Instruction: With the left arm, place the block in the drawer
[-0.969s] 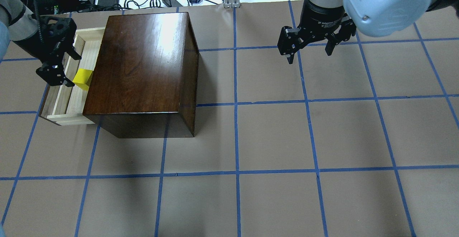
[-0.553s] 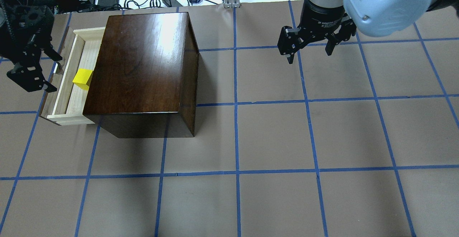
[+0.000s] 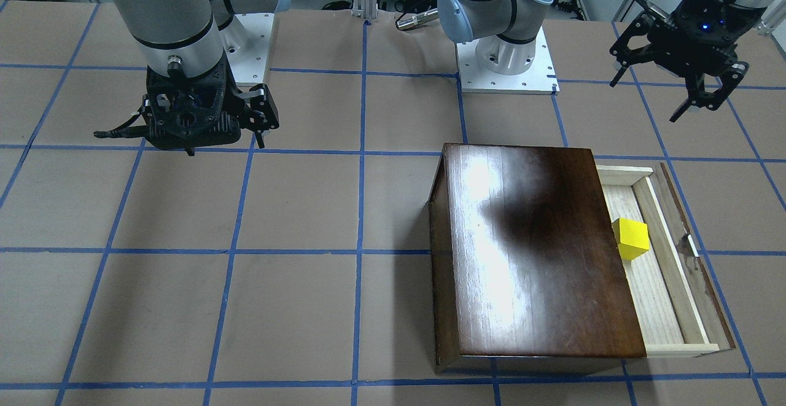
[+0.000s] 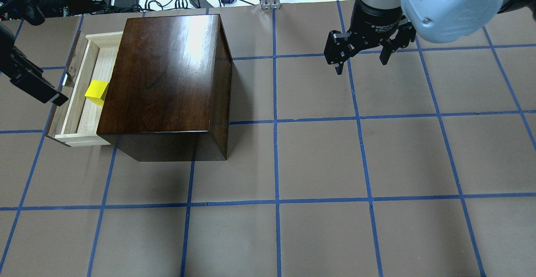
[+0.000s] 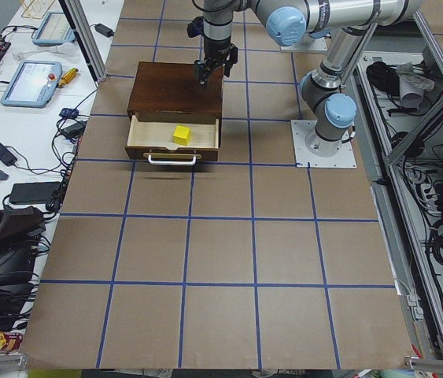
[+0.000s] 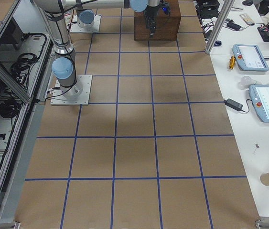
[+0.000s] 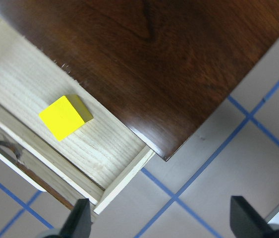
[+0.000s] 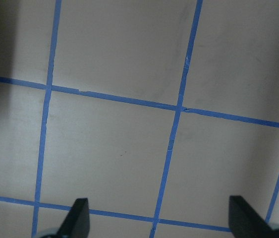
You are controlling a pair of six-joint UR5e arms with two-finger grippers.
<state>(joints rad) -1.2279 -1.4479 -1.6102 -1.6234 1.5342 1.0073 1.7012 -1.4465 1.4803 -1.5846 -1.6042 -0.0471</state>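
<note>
Block: the small bright yellow cube (image 3: 630,238) is lying flat on the drawer floor, just beside the box's edge, with no finger touching it.
Drawer: the shallow pale-wood tray with a dark brown front panel (image 3: 656,308) is standing pulled out of the glossy dark-brown wooden box (image 3: 528,252).
Left gripper: the black two-finger gripper with a blue light (image 3: 648,96) is hovering high above the box and drawer, jaws spread wide and carrying nothing.
Right gripper: the other black gripper (image 4: 361,64) is hanging well apart over the brown, blue-taped table (image 4: 318,159), fingers spread and empty.
Step in hand: the placing is looking done; probably only parking the left arm is remaining.
Doing it well: any travel should be going up and away from the box, jaws apart, passing wide of the front panel and its metal handle (image 5: 172,159).
Risk: clipping the panel could be jolting the drawer and shifting the cube.
</note>
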